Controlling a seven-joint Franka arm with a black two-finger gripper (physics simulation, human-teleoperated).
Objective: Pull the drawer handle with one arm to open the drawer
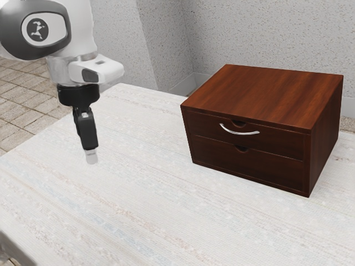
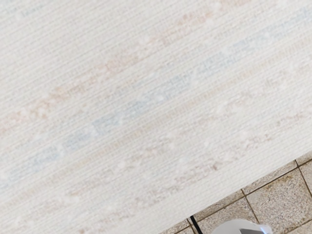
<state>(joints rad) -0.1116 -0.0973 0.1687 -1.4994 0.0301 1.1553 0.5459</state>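
Observation:
A dark wooden cabinet (image 1: 266, 119) with two drawers stands on the table at the exterior view's right. The upper drawer (image 1: 247, 134) carries a curved silver handle (image 1: 239, 131) and sits flush with the cabinet front. The lower drawer (image 1: 244, 160) is flush too and has only a small notch at its top edge. My gripper (image 1: 91, 157) hangs pointing down over the table at the exterior view's left, well apart from the cabinet and holding nothing. It is seen side-on.
The pale woven tabletop (image 1: 166, 205) spreads wide between the gripper and the cabinet. The wrist view looks down on the tabletop (image 2: 136, 107), with the table's edge and a tiled floor (image 2: 278, 195) in one corner. Grey walls (image 1: 249, 33) rise behind the cabinet.

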